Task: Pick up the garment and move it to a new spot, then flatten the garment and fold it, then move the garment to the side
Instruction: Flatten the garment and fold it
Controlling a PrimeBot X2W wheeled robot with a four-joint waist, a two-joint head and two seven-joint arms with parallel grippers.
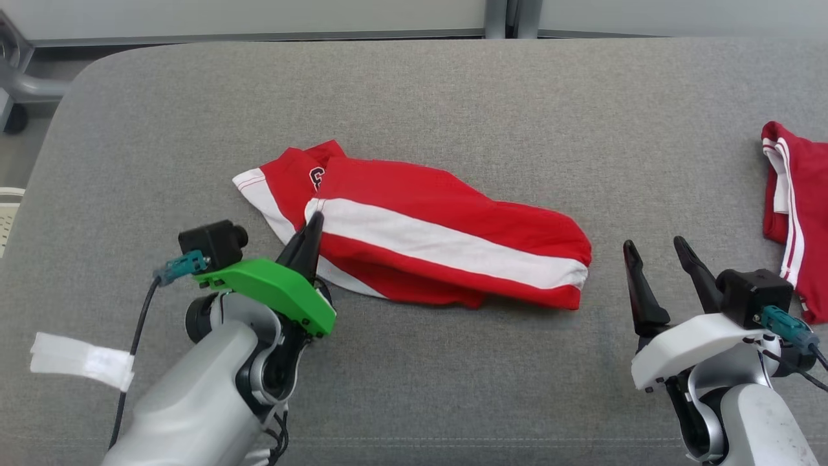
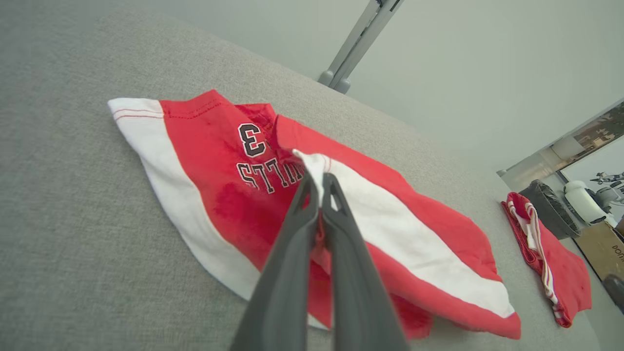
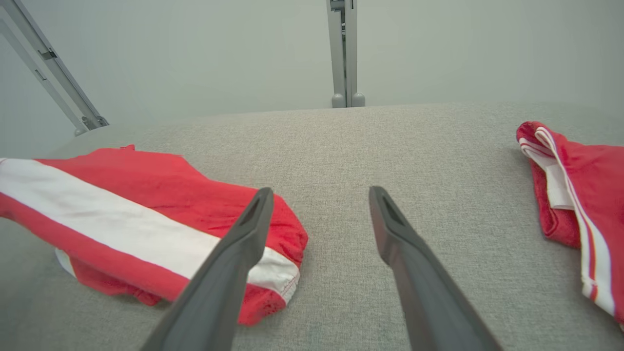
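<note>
**Student:** Where does the garment (image 1: 440,239) lie?

**Legend:** The red garment with a broad white band lies crumpled near the middle of a grey padded surface (image 1: 414,97). An upper layer is folded over a lower one, and the lower layer bears a numeral 3 and dark lettering.

**Student:** Is there any container?

**Legend:** Yes. In the left wrist view, a cardboard box (image 2: 602,246) and a dark bin stand far beyond the garment's right end, off the padded surface. Their contents cannot be made out.

**Student:** How is the left arm posed?

**Legend:** The pale forearm, which carries a green bracket (image 1: 272,285), slants up toward the garment's left end. The left gripper (image 1: 315,220) is clenched on the corner of the upper layer, where the white band begins. Red cloth shows pinched between its dark fingers (image 2: 292,253).

**Student:** And the right arm?

**Legend:** The right gripper (image 1: 654,244) sits just off the garment's right end, apart from the cloth. Its fingers (image 3: 234,253) are spread wide, grasp nothing and point away from the robot. They do not touch the padding.

**Student:** What else lies nearby?

**Legend:** A second garment (image 1: 799,213), red with white stripes, lies well to the right of the first, beyond the right gripper. A strip of white tape (image 1: 81,359) is stuck to the left arm's cable, well to the garment's left, nearer the robot.
</note>
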